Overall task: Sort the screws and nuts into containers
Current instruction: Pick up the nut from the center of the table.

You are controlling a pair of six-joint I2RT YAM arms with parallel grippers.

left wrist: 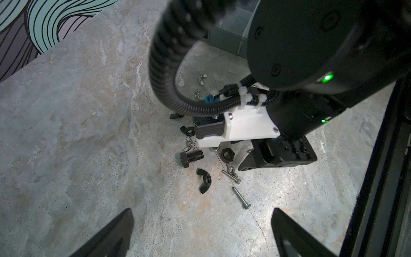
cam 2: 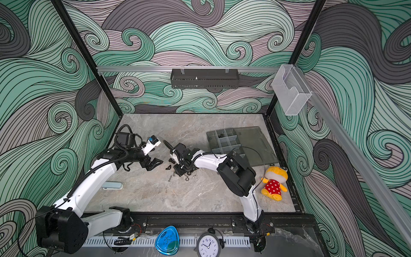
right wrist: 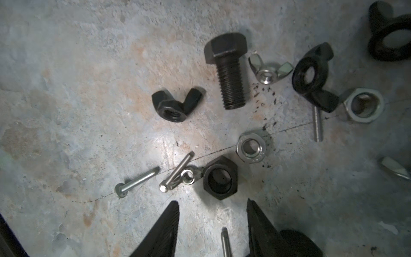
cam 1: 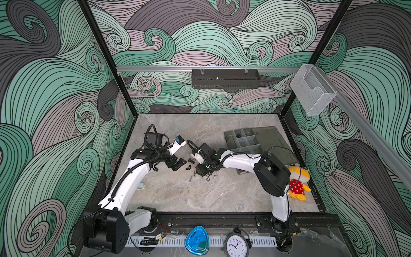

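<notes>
Grey marble-look tabletop (cam 1: 200, 195) carries the unsorted pile mid-table, between the two grippers. Right gripper (right wrist: 212, 212) hangs low over it, jaws apart, gripping nothing. A thin silver screw (right wrist: 225, 242) lies loose on the table in the gap between the fingers, and I see no contact with either.

Just ahead of the fingertips is a black hex nut (right wrist: 220, 178), with a small silver nut (right wrist: 188, 177) against its side. A silver screw (right wrist: 175, 172) lies against that, and a second silver screw (right wrist: 138, 181) is just beside it. Further out are a silver hex nut (right wrist: 251, 148), black hex bolt (right wrist: 229, 71), black wing nut (right wrist: 175, 102) and silver wing nut (right wrist: 269, 70).

Left gripper (left wrist: 201, 220) is wide open and empty, off to the side of the pile.

Smoky-grey organiser box (cam 1: 244, 139) sits with its lid open at the far right of the table, well apart from the pile. One far compartment holds something dark, too small to name.

My read of the step: pick phase, with the right arm lining up on a piece. Most pieces are on the table, so sorting is far from done.

Next move needs one target. The screw between the jaws looks easiest: drop to the surface, close across the shaft without rolling it, lift, and carry it to a screw compartment. The black hex nut is crowded, so closing there risks dragging its neighbours.
</notes>
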